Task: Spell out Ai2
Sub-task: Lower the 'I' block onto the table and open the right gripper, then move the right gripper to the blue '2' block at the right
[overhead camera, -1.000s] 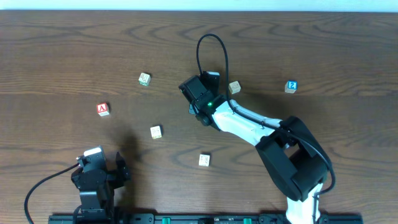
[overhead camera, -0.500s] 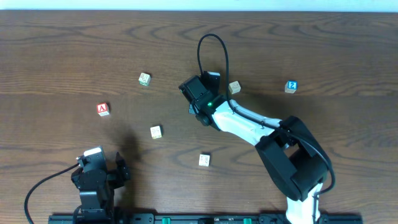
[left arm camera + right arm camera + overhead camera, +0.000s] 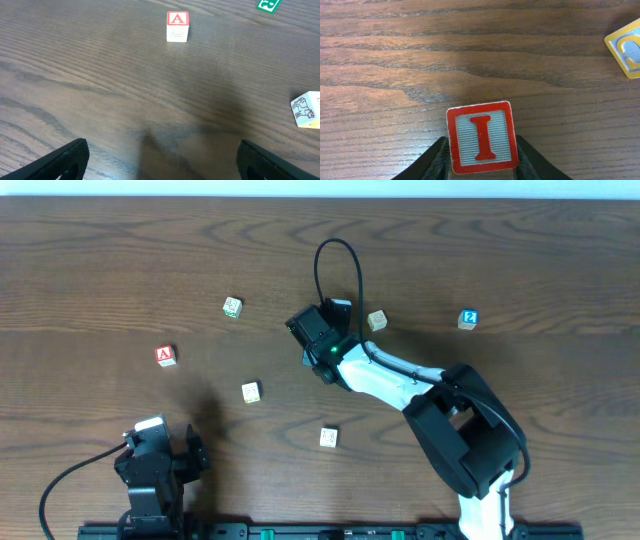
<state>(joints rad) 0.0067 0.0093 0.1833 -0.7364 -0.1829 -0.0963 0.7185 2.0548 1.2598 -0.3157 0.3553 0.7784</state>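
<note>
Right fingers (image 3: 434,159) have released the I block (image 3: 481,136), the A block (image 3: 166,356) lying at nine o'clock overhead, nearer the spread, empty left fingers (image 3: 65,157)

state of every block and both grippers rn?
I block: released on the table between the right fingers, I facing the wrist camera.
right gripper: part open around the I block.
left gripper: open, empty.
A block: free on the table, A up.
2 block: free, 2 up.
yellow-edged block: free.
</note>
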